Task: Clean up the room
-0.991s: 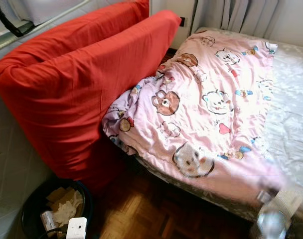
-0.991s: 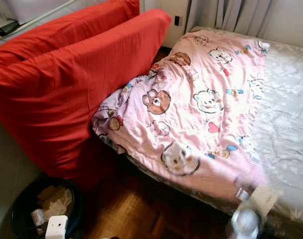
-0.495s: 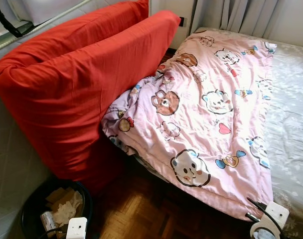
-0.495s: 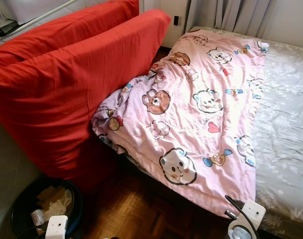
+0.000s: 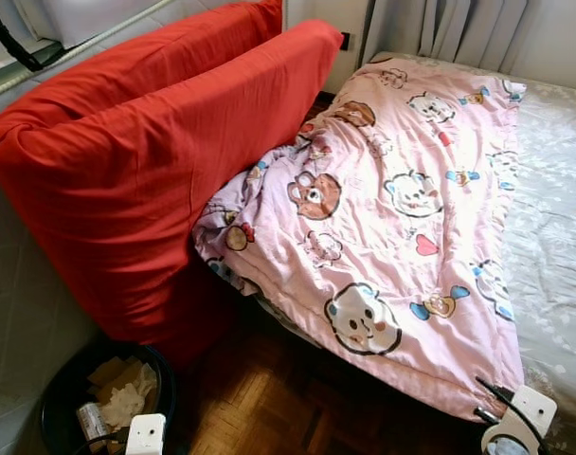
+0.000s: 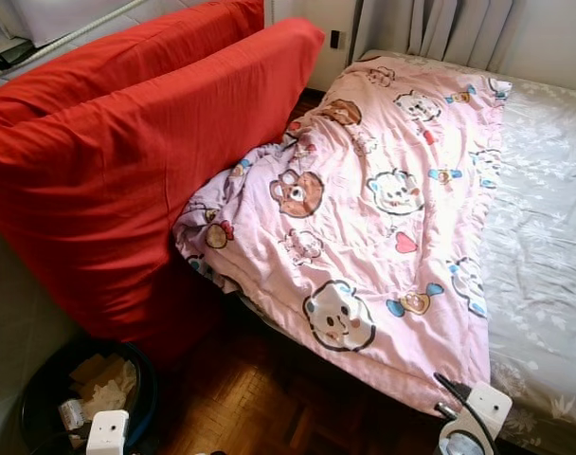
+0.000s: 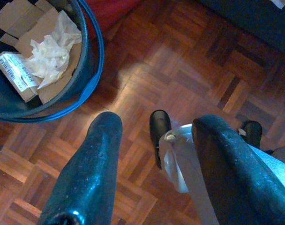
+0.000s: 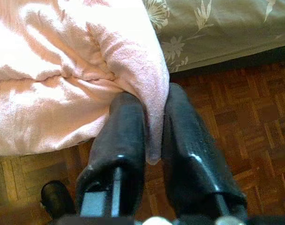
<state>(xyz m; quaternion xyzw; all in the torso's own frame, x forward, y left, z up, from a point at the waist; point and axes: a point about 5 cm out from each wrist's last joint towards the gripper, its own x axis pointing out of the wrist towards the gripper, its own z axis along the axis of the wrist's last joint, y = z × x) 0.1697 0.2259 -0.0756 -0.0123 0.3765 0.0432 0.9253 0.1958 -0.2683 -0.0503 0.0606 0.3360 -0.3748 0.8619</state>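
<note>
From my head camera I look down on the bed (image 5: 553, 237). The pink blanket (image 5: 402, 218) with cartoon animals lies along the bed's left side, from the head end near the curtain to the foot edge, where its near corner hangs a little over the edge. On the left, two big red cushions (image 5: 146, 161) stand on their long sides against the wall, and the blanket's crumpled edge touches the nearer one. At the near right corner of the blanket I see the white and silver wrist of my right arm (image 5: 517, 422). By the base of the cushions a dark bin (image 5: 56, 398) stands on the wooden floor (image 5: 269, 398).

In my left wrist view, my left gripper (image 7: 154, 161) hangs over the floor with its fingers wide apart and nothing between them. The bin, just beside it, holds cardboard and crumpled paper (image 7: 51, 49). I think this arm is only waiting.

In my right wrist view, my right gripper (image 8: 153, 140) is closed on the hem of the blanket's corner, at the foot edge of the bed. The cloth is pinched between both fingers and a small flap comes out below them. I judge I hold the corner so that I can pull the blanket flat or fold it, as part of tidying.
</note>
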